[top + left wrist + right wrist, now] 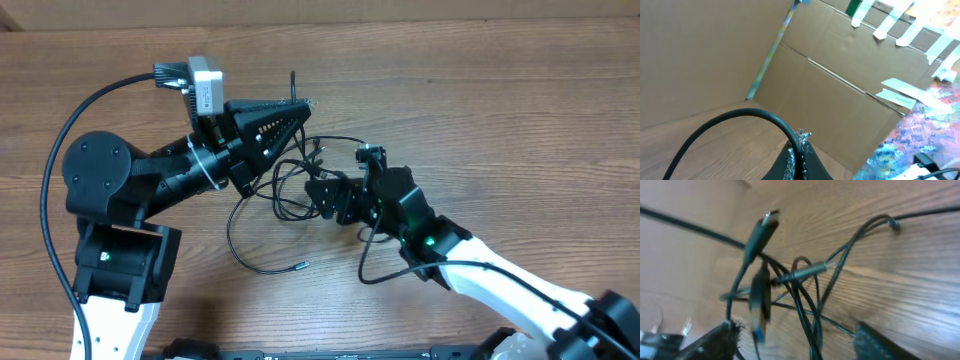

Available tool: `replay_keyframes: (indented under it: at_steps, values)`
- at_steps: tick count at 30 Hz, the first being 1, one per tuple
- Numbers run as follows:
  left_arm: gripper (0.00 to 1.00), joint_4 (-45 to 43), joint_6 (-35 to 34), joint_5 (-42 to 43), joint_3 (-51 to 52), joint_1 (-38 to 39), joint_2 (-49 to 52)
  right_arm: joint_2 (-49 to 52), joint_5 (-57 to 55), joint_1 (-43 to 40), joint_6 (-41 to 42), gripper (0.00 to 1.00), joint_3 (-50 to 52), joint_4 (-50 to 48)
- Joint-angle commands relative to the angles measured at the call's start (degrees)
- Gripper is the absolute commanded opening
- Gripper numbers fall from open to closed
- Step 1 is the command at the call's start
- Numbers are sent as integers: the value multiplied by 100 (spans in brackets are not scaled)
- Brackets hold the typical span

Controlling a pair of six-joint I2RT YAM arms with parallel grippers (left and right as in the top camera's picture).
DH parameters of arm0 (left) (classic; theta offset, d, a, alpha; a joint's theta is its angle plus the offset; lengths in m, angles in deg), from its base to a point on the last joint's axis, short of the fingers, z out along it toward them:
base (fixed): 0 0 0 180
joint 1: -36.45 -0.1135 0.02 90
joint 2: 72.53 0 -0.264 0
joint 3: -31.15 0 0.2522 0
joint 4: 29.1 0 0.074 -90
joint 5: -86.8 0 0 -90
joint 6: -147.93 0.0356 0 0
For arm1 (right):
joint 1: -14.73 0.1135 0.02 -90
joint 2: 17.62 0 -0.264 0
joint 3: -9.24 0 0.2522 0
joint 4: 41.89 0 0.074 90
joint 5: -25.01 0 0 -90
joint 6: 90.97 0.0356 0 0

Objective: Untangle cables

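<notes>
From overhead, the cables point(285, 190) lie in a loose knot at the middle of the wooden table point(520, 110). One long loop trails toward the lower centre and ends in a free plug point(301, 265). My left gripper point(303, 107) reaches in from the left, its fingers pressed together into a point just above the knot, with a strand standing up at the tip. My right gripper point(318, 192) comes from the lower right and sits at the knot's right edge.

On the left wrist view, one strand arcs from the lower left to the serrated fingers point(790, 161) at bottom centre, which are pinched on it. A cardboard wall point(705, 50) fills the background.

The right wrist view is blurred. The fingers point(715, 341) sit in the lower corners, spread wide, with crossed strands and plug ends between and beyond them.
</notes>
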Motion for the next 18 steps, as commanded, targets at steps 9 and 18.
replay_keyframes:
  at_steps: [9,18]
  values:
    - [4,-98,-46,127,-208,-173,-105,737,-136,201,-98,21,-63,-31]
    - [4,345,-28,533,-208,-1895,-98,107,-778,-474,-778,4,-68,1123]
